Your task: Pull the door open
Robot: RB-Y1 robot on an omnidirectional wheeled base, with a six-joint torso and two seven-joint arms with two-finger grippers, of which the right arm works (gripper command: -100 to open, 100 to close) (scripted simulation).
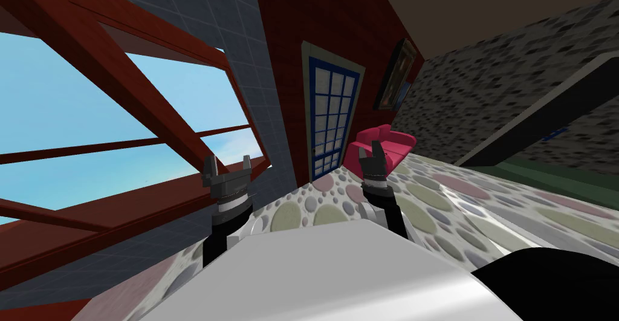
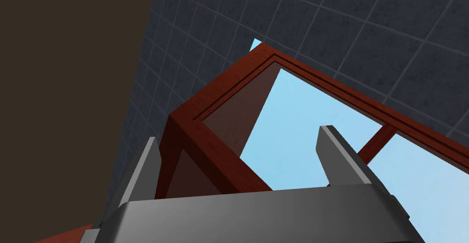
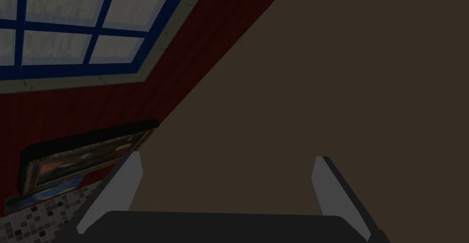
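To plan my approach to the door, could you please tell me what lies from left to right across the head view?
In order: red-framed window → left gripper, open → blue-framed paned door → red sofa → speckled grey wall.

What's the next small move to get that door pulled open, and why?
Probably roll forward toward the blue paned door: it stands far off across the spotted floor, beside the pink sofa, and the left claw and right claw hang open, holding nothing.
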